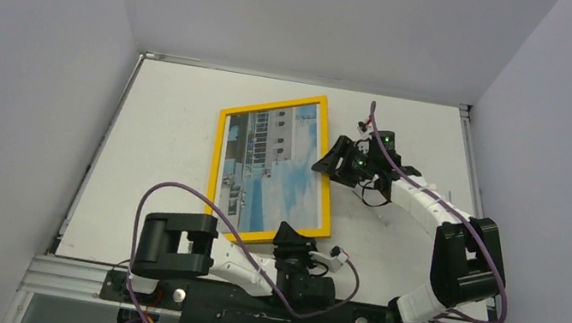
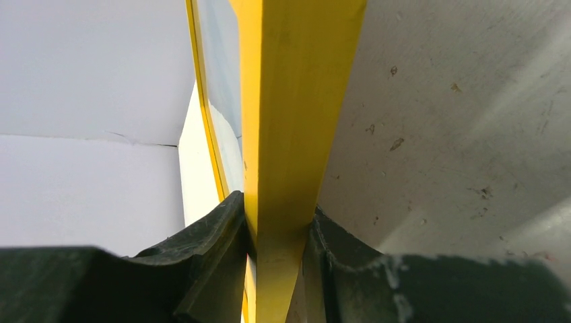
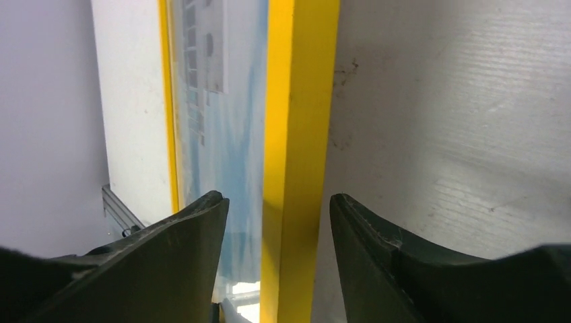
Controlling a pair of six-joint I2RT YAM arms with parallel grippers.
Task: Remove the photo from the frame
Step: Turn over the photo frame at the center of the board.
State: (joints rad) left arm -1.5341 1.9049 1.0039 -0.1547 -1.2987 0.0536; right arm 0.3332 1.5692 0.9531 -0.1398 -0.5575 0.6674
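We judge this to be the early step of getting hold of the frame point(image 3: 296, 134). It is held face up above the middle of the table point(image 1: 163, 151), and the photo point(image 1: 273, 168) sits inside it under the yellow border. The left claw point(image 2: 276, 222) is clamped on the border at the frame's near edge, between 5 and 6 o'clock. The right claw point(image 3: 277, 198) straddles the border at about 2 o'clock with its jaws apart, not gripping. Next, we think, the right claw must close, then the left one lets go and shifts its grip while the right holds the frame. The photo probably comes out from the back. The frame's long axis runs nearly from 6 to 12 o'clock, the far end leaning slightly toward 11.
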